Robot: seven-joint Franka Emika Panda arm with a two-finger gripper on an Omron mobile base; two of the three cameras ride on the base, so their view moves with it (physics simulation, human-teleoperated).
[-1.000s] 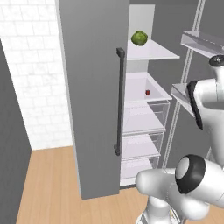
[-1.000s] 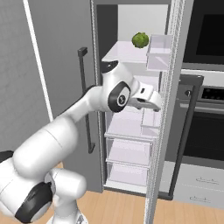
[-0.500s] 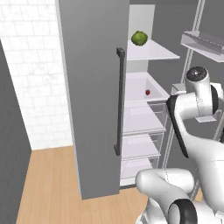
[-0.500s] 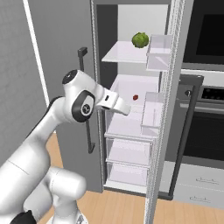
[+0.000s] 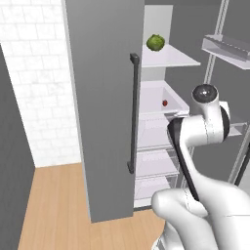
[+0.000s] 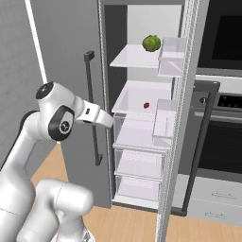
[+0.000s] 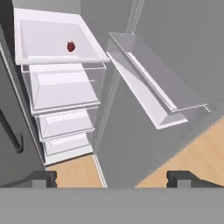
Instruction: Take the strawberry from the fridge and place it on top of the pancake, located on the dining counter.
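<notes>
The strawberry (image 7: 71,46) is a tiny red berry lying on the white middle shelf of the fridge (image 5: 102,122), whose right door stands open. It also shows as a red dot on that shelf, the strawberry (image 5: 165,102) (image 6: 146,105). My gripper (image 7: 111,179) is open and empty, its two dark tips wide apart, well short of the shelf and below it in the hand view. In the right base view the white hand (image 6: 99,116) reaches toward the shelves from the left, in front of the shut door's edge. The pancake and the dining counter are out of view.
A round green leafy vegetable (image 5: 155,42) (image 6: 151,43) sits on the top shelf. Clear drawers (image 6: 139,163) stack below the berry's shelf. Clear bins (image 6: 165,124) hang on the open door. A black wall oven (image 6: 222,38) stands to the right, a white brick wall (image 5: 34,97) to the left.
The arm has swung leftward in the right base view, carrying the hand away from the door bins to in front of the shelves' left side. The jaws stayed open.
</notes>
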